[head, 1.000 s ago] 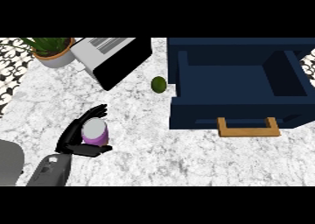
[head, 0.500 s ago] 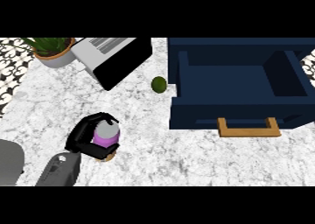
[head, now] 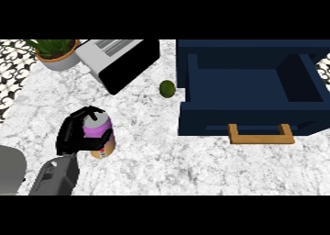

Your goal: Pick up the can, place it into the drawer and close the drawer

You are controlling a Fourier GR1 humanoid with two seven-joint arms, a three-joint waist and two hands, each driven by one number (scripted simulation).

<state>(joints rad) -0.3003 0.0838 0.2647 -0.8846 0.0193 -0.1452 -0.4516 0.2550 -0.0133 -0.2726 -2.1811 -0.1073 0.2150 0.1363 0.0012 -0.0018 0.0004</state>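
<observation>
The can (head: 100, 134), with a purple top and an orange lower part, is held just above the marble counter (head: 195, 170) at the left. My left hand (head: 74, 135) is shut on it from the left, with fingers curled over its top and far side, hiding much of it. The navy drawer (head: 252, 121) stands open at the right, its inside bare and its wooden handle (head: 260, 136) facing me. The can is well to the left of the drawer. My right hand does not show.
A small green fruit (head: 167, 88) lies just left of the drawer. At the back left are a potted plant (head: 55, 53) and a toaster-like appliance (head: 122, 59). A grey rounded shape (head: 5, 169) sits at the lower left edge.
My left hand's fingers, spread beside the can a second ago, have curled round it. The can now shows more of its orange lower part.
</observation>
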